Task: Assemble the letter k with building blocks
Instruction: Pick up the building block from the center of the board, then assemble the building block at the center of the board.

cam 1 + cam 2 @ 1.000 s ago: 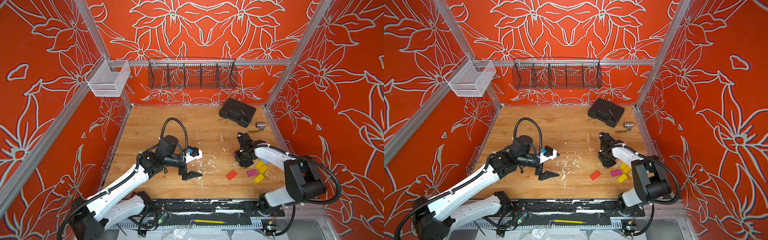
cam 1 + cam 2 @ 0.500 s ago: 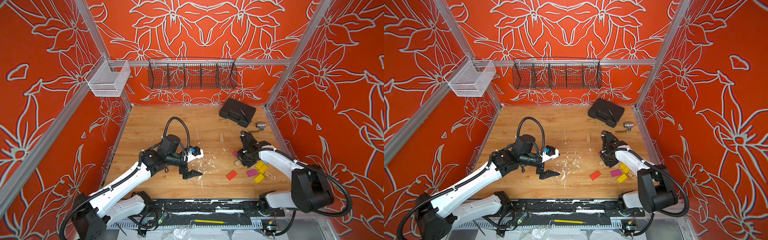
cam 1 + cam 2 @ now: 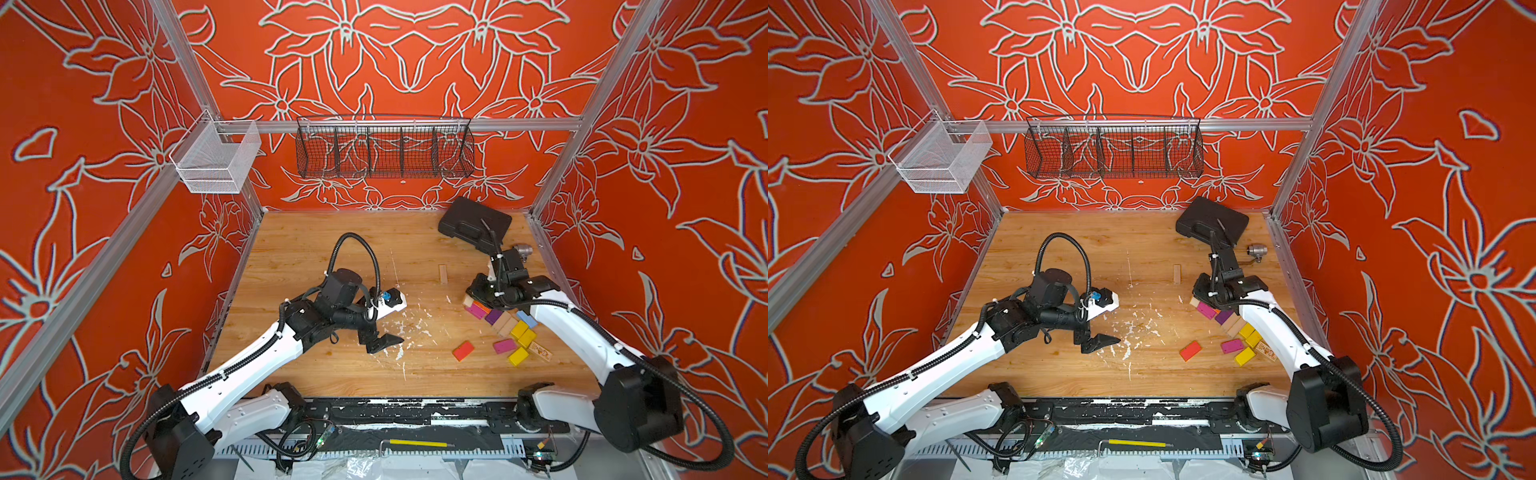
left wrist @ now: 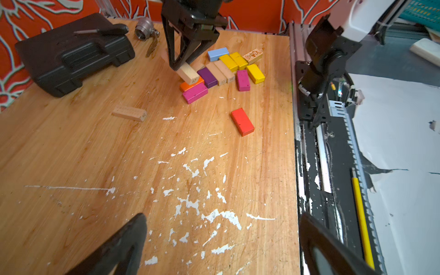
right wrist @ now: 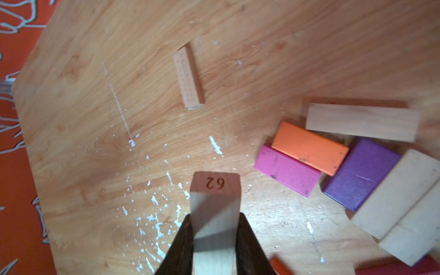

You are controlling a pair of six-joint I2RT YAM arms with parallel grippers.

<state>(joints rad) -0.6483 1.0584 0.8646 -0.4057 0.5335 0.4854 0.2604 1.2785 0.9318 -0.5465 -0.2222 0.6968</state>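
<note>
Wooden tabletop [image 3: 332, 249] with a black plastic case [image 3: 473, 222] at the far right corner. Left gripper [image 4: 222, 216], fingers spread wide, hangs over paint-flecked wood near centre. Right gripper [image 5: 215, 215] pinches a plain wood block [image 5: 215, 183] stamped 62, tilted, at the centre-facing fringe of the building blocks [image 4: 223, 69] clustered near the right edge. A red block [image 4: 242, 121] and a lone plain block [image 4: 129, 113] lie apart.

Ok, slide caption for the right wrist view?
Right hand grips the plain block marked 62; orange block and purple block lie nearby.
</note>
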